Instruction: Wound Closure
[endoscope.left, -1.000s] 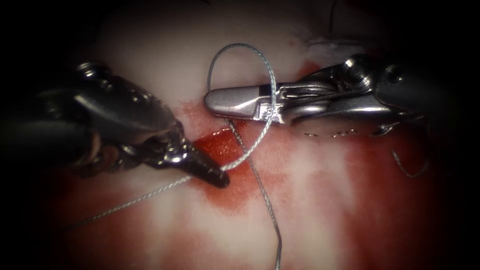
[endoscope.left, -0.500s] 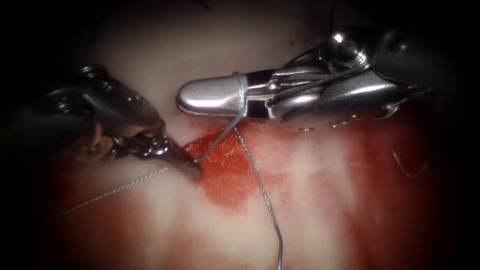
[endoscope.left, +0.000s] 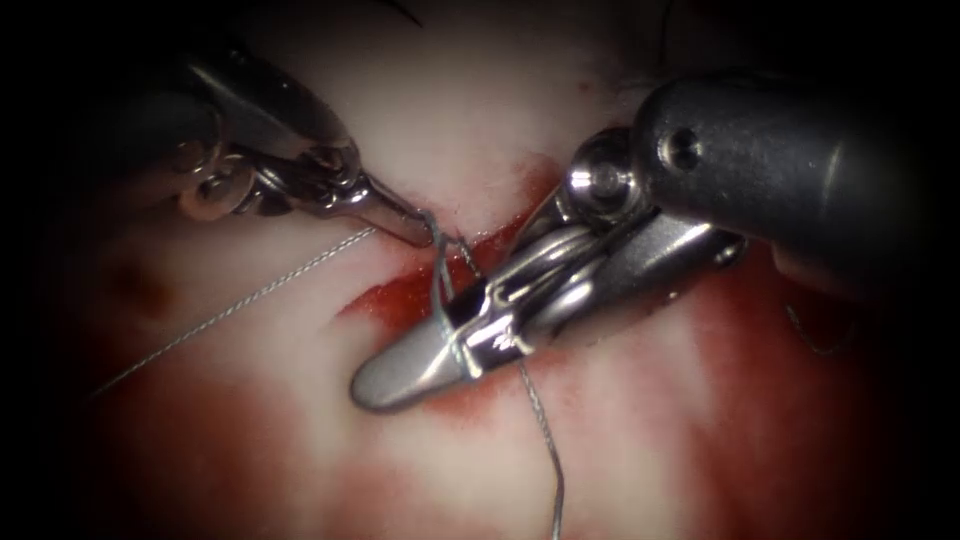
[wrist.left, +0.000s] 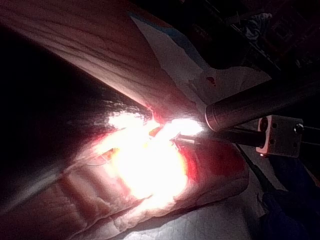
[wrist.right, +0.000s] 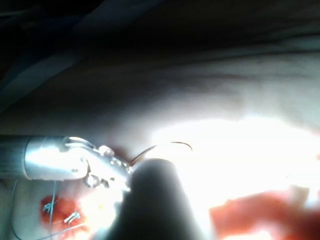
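Now the left tool (endoscope.left: 420, 232) has its fingers closed on the thread (endoscope.left: 240, 302) just left of the cut. That thread wraps round the right tool (endoscope.left: 385, 380), whose fingers lie closed together and grip nothing, low over the red fluid (endoscope.left: 385, 300) on the tissue (endoscope.left: 470, 150). Far right on the tissue lies a curved bit of thread, free of both tools.
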